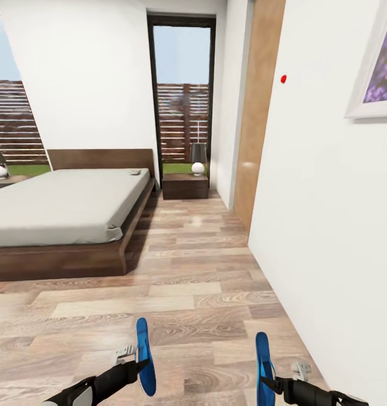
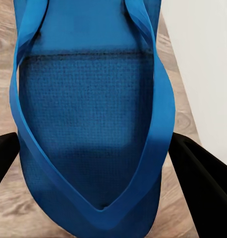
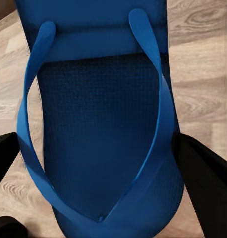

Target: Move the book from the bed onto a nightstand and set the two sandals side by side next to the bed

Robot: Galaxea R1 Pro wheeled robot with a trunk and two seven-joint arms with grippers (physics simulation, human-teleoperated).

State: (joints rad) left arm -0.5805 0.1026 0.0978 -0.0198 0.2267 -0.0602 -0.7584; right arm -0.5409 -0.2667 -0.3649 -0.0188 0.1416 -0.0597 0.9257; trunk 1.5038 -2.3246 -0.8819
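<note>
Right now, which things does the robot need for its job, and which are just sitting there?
For the job:
- blue sandal in the left gripper
- blue sandal in the right gripper
- bed
- small item on the bed, maybe the book
- nightstand

Just there:
- lamp
- purple picture
- windows

Matt textured blue sandals [image 2: 93,124], wood-plank floor [image 1: 204,270], dark wooden bed [image 1: 75,256]
</note>
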